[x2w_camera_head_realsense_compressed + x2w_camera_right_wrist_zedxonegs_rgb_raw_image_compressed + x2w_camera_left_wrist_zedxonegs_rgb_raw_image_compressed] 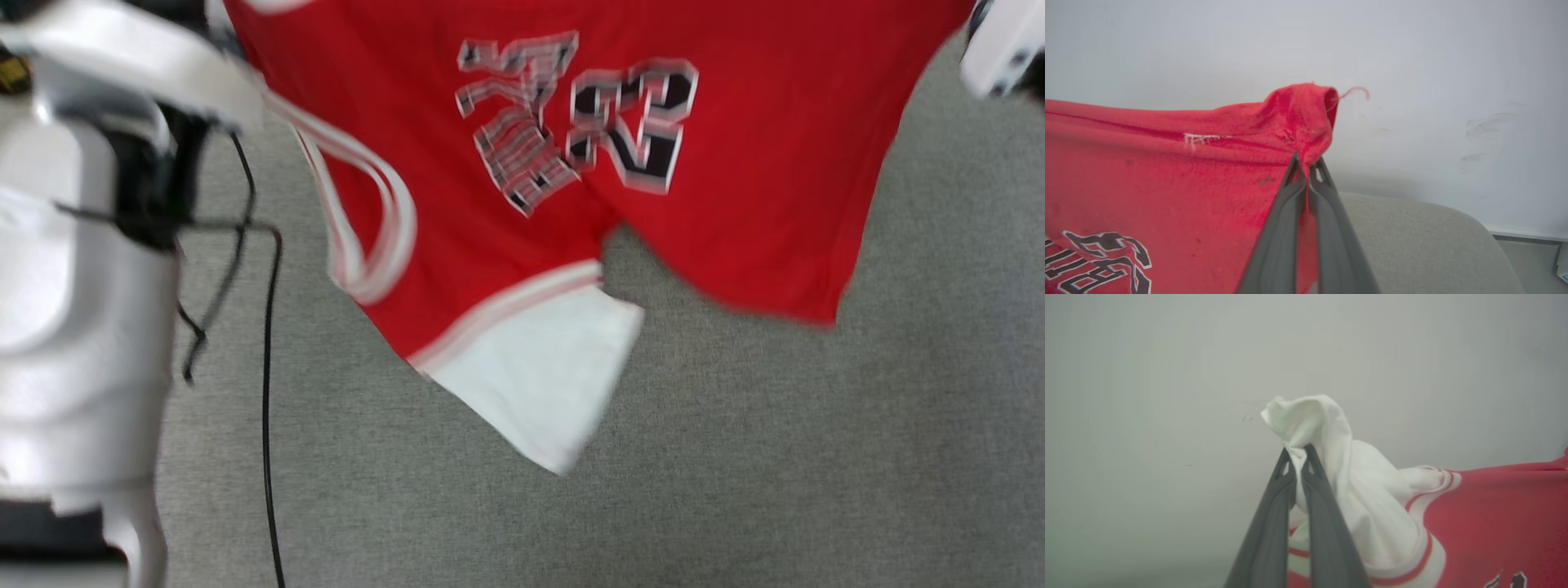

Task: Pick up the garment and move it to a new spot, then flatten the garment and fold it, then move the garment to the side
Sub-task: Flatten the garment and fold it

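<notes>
My left end effector (1298,451) is pressed together and pinches a bunched fold of white sleeve fabric of the garment (1494,522); the fabric rises above the tips as a small peak and drapes down to the right of the fingers (1327,522). My right end effector (1306,161) is likewise pressed together and pinches a red edge of the garment, with a puckered knob of cloth and a loose thread (1355,90) standing above the tips. In the head view the garment hangs spread between my two arms, front side toward the camera, above the grey carpet-like surface (775,457); whether its lowest part touches that surface cannot be determined. The number 23 (637,122) and the black-and-white lettering (514,122) beside it appear turned sideways. The striped neck trim (367,212) droops in a loop at the left, and one white sleeve (547,384), bordered by a striped band, hangs lowest. My pale left forearm (82,286) occupies the left edge, with a black cable (266,408) running down just beside it; part of my right arm (1000,49) shows at the upper right corner. A plain pale wall (1453,61) lies behind the garment in both wrist views. The head view is motion-blurred.
</notes>
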`<state>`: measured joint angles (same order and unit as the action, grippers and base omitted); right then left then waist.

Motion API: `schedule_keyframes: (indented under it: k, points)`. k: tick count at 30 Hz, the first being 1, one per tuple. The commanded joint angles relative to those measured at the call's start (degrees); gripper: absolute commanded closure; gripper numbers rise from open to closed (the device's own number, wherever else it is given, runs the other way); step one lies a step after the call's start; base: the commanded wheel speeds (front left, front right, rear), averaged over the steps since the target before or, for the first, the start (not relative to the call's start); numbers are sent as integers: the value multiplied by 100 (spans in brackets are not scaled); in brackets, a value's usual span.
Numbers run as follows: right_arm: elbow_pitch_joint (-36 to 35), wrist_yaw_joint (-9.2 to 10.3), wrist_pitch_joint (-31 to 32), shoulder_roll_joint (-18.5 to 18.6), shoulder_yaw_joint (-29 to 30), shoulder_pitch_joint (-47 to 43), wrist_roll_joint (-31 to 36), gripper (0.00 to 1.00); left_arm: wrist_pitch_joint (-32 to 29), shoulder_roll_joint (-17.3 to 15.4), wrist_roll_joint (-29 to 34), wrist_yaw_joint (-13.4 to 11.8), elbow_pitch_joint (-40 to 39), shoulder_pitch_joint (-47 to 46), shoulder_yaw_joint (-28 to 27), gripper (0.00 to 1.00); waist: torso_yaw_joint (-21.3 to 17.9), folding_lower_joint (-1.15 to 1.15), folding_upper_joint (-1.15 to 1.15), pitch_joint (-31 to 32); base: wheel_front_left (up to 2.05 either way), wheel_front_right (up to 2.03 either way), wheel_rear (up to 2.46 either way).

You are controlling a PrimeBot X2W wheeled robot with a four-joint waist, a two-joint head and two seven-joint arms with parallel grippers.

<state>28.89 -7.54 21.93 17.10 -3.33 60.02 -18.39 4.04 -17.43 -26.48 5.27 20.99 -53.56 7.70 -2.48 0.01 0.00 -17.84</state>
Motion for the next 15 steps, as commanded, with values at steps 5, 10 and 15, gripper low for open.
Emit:
schedule_keyframes:
  k: [5,10,15]
  points:
    - [152,11,-381,-52,305,962,379,100,63,-220,134,17,457,-1327,-46,100,-136,-1,0,-509,0,0,0]
    - [348,13,-641,-62,486,1738,596,100,218,-390,182,44,966,-2415,-106,100,-209,-1,0,-848,0,0,0]
    - [575,13,-889,-44,501,2242,657,100,324,-464,174,106,1443,-3096,-14,100,-237,-1,0,-1182,0,0,0]
